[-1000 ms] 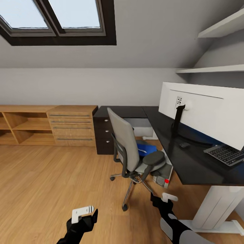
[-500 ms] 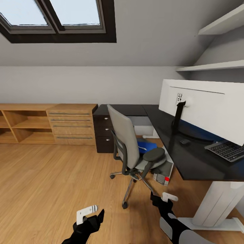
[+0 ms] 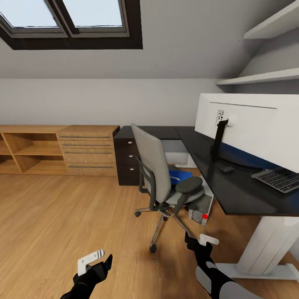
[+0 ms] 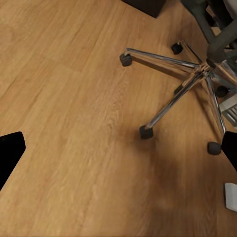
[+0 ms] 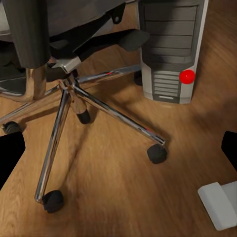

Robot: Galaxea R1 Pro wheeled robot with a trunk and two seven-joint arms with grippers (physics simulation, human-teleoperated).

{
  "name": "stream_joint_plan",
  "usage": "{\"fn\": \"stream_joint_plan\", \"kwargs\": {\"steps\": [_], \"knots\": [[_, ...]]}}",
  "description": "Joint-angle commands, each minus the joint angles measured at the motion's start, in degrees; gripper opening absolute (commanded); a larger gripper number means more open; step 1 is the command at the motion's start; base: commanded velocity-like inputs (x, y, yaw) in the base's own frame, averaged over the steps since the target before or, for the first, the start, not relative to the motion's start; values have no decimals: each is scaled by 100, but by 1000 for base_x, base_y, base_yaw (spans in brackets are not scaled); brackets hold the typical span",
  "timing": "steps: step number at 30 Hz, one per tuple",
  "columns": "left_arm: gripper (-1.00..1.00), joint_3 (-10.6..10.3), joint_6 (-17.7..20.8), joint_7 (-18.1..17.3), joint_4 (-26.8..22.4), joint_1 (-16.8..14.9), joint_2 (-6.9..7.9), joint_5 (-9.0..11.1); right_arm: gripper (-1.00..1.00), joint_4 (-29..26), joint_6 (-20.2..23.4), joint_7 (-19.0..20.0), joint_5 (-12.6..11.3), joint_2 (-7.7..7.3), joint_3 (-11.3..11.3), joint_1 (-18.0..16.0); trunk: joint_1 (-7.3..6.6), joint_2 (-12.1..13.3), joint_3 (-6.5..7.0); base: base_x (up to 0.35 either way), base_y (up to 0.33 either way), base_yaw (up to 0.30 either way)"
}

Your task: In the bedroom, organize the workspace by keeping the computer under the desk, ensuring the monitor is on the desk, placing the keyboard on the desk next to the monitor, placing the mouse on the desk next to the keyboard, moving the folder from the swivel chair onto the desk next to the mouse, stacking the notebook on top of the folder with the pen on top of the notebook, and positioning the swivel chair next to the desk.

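Note:
The grey swivel chair (image 3: 155, 166) stands on the floor beside the black desk (image 3: 232, 189), its chrome base (image 4: 197, 79) (image 5: 74, 96) close ahead of both hands. The blue folder (image 3: 180, 176) lies on its seat. On the desk stand the monitor (image 3: 253, 128), white back toward me, the small black mouse (image 3: 227, 169) and the keyboard (image 3: 280, 179). The computer (image 3: 201, 206) (image 5: 172, 49) sits on the floor under the desk. My left gripper (image 3: 96, 261) (image 4: 118, 153) and right gripper (image 3: 199, 241) (image 5: 118, 148) hang open and empty above the floor. Notebook and pen are out of view.
A light wooden dresser (image 3: 87, 151) and open shelving (image 3: 25, 151) line the back wall, with the desk's dark drawer unit (image 3: 126, 162) beside them. The desk's white leg (image 3: 265, 249) stands at the right. Skylights (image 3: 70, 20) are overhead; wall shelves (image 3: 265, 77) hang above the monitor.
The whole view has shifted slightly, so the camera moved. My left gripper has drifted left in the picture. The right gripper, chair and desk things keep their places.

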Motion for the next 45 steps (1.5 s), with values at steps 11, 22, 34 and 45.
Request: {"fn": "stream_joint_plan", "kwargs": {"steps": [11, 22, 34, 45], "knots": [[100, 0, -62, 48, -14, -1, 10, 61, 100, 2, -44, -15, -1, -6, 45, -3, 242, -445, -202, 0, 0, 0], [100, 1, -78, 48, -14, -1, 8, 61, 100, 5, -357, -2, 223, 8, 65, -3, 483, -886, -400, 0, 0, 0], [100, 1, -70, 48, -14, -1, 8, 61, 100, 2, -397, -29, 368, 15, 31, -3, 703, -1287, -579, 0, 0, 0], [100, -5, -44, 48, -14, -1, 7, 61, 100, 4, -457, -18, 370, 14, 22, -3, 703, -1287, -547, 0, 0, 0]]}}
